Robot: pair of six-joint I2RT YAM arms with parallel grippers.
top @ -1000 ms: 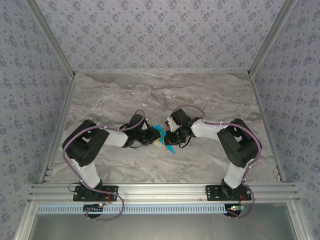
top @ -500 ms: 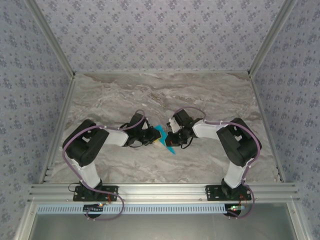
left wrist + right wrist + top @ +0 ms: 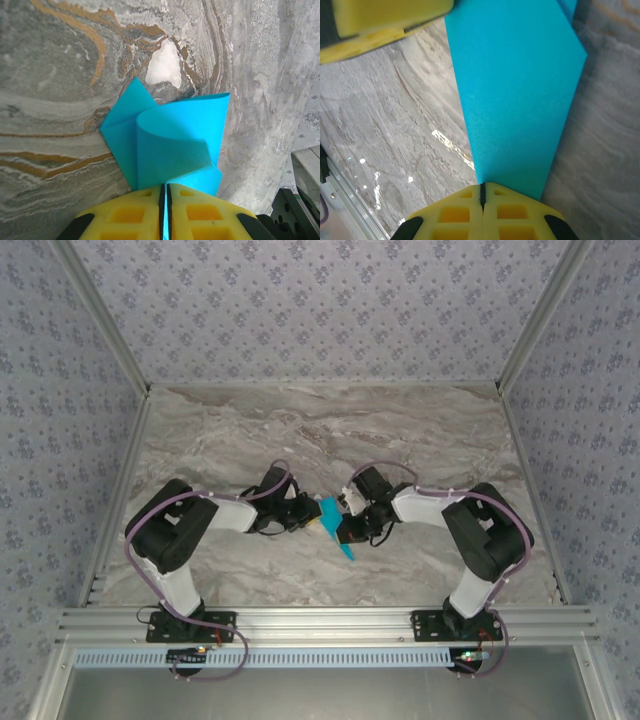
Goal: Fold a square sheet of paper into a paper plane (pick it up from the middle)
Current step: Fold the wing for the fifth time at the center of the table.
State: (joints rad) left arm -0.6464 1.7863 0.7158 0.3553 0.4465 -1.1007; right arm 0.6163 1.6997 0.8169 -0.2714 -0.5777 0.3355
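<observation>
The square sheet of paper [image 3: 330,511] is bright cyan, partly folded, and hangs between my two grippers over the middle of the table. My left gripper [image 3: 314,521] is shut on it. In the left wrist view a thin cyan strip runs between the yellow fingers [image 3: 135,210], and the paper [image 3: 175,142] curls up in a loop beyond my left gripper [image 3: 165,192]. My right gripper [image 3: 346,528] is shut at the paper's other side. In the right wrist view a flat pointed flap of paper [image 3: 515,100] spreads from my right gripper [image 3: 481,192], with the left finger [image 3: 380,20] at top left.
The marble table [image 3: 300,430] stretches out behind and to both sides of the grippers. Patterned walls close in the back and sides. An aluminium rail [image 3: 320,621] carrying the arm bases runs along the near edge.
My right gripper has shifted slightly right and toward the near edge, and the paper's lower tip now reaches further down. The left arm has hardly moved.
</observation>
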